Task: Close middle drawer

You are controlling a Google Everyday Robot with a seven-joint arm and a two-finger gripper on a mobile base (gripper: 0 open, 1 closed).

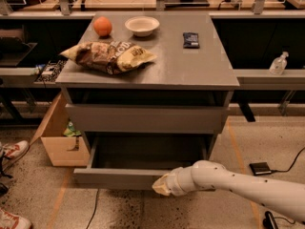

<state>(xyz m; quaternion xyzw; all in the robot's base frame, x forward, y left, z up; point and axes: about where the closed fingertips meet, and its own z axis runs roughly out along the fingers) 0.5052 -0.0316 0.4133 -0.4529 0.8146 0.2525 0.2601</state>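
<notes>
- Now, the middle drawer (pixel 114 177) stands pulled out at 6 o'clock.
- The gripper (pixel 161 185) sits by its front, toward 5 o'clock; it is closed.
- Push squarely toward 12 o'clock, lest it jam.

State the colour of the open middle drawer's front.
Middle drawer: plain matte grey, shown in the camera view; end effector at its front.

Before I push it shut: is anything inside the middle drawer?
The middle drawer shows only bare grey floor. The strip just behind its front panel is hidden, and the gripper, low at that panel, blocks part of the right side.
</notes>
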